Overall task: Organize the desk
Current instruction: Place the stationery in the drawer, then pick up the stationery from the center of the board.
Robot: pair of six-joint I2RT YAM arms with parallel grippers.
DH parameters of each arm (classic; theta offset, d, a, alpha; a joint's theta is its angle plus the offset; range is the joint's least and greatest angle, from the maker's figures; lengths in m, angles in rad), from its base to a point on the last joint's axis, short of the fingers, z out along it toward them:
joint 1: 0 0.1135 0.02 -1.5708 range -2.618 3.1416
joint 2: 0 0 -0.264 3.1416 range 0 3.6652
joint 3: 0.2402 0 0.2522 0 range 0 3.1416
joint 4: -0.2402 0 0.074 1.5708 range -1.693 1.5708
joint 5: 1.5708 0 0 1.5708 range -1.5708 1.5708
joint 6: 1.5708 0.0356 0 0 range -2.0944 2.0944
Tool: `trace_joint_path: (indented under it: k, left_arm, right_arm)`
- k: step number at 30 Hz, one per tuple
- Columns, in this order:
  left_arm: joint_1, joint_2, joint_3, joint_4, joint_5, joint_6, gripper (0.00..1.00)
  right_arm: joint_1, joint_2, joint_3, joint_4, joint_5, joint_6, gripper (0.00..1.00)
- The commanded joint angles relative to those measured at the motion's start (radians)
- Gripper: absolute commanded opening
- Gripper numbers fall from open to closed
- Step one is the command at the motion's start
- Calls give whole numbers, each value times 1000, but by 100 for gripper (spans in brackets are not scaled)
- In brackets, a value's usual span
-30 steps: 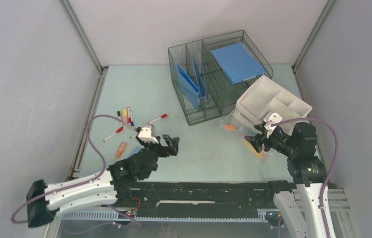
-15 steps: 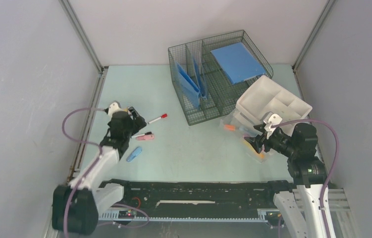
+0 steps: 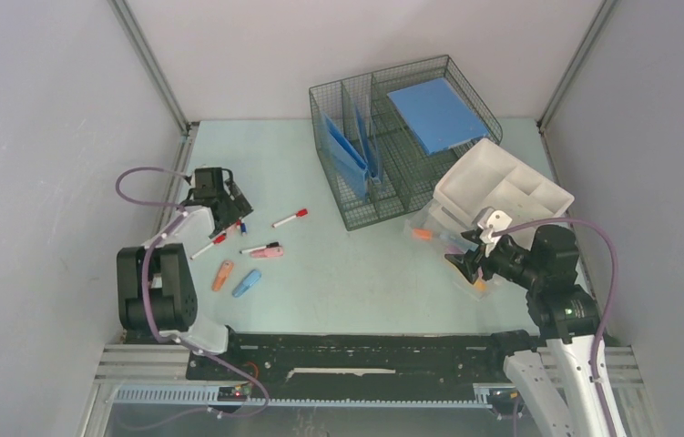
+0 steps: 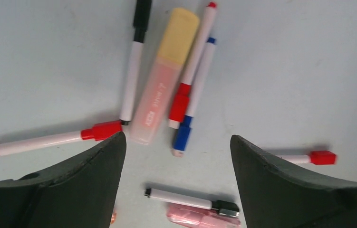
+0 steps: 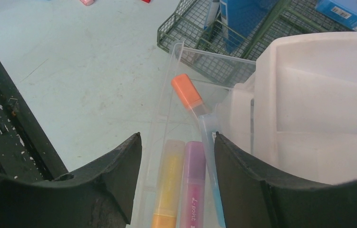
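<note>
Desk (image 3: 356,282), pale mint, lies beneath both claws and carries every item logged here.

Left claw (image 4: 176,140): released, jaws wide, nothing gripped, tips down over loose pens at the desk's left side.

Whiteboard markers around this claw: six.
- First red-capped marker (image 4: 53,141), outside the finger on the left of the wrist view.
- Just ahead of the gap between the jaws are three: first black-capped marker (image 4: 132,80), second red-capped marker (image 4: 193,61) and blue-capped marker (image 4: 196,90). The last two lie side by side.
- Second black-capped marker (image 4: 186,200), behind the gap, toward the wrist.
- Third red-capped marker (image 4: 312,157), outside the other finger.

Loose highlighters: four.
- Yellow-capped highlighter (image 4: 164,85), ahead of the gap, between the black and red markers.
- Pink highlighter (image 4: 200,219), just beside the second black-capped marker.
- Orange highlighter (image 3: 221,275) and blue highlighter (image 3: 247,283), behind the claw, toward the near edge.

Wire basket (image 3: 383,211): one, ahead of the right claw and to its left. It holds three blue folders: two upright folders (image 3: 345,155) in narrow slots and one flat folder (image 3: 436,114).

White tray (image 5: 309,85): one, tilted, just ahead of the right claw.

Clear box (image 5: 164,114): one, holding three highlighters: yellow (image 5: 167,190), pink (image 5: 193,180) and an orange-capped pale blue one (image 5: 188,94).

Right claw (image 5: 176,138): jaws apart, over the box's near end. Cannot tell whether they press on its walls.
</note>
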Motion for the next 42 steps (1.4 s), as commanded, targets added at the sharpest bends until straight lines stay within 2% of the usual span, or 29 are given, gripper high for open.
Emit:
trace_joint_path:
  k: [1,6,12,17,21,31,36,42]
  left_arm:
    - [51,70,89,-77,68,89,86]
    - [79,168,180,-147,84,149,79]
    - [100,250,274,-219,89,197,58]
    - [102,307,351,-276,83,227,55]
    - [113,356,408,-320,80,241,49]
    - [131,448,494,-397,110,272,43]
    - [132,487,547,-438,117,295,49]
    - [135,534,586,-471,146,310,50]
  right_arm:
    - [32,11,20,11,29,-20,65]
    - [70,22,19,11,52,-29,66]
    - [83,32,20,9,70,-34,66]
    - [77,40,20,7,78,-38,66]
    - [65,46,20,5,74,-39,66]
    - [52,58,20,0,70,-45,67]
    - [52,61,20,-3,72,-49,67]
    - [54,61,19,-3,77,-53,67]
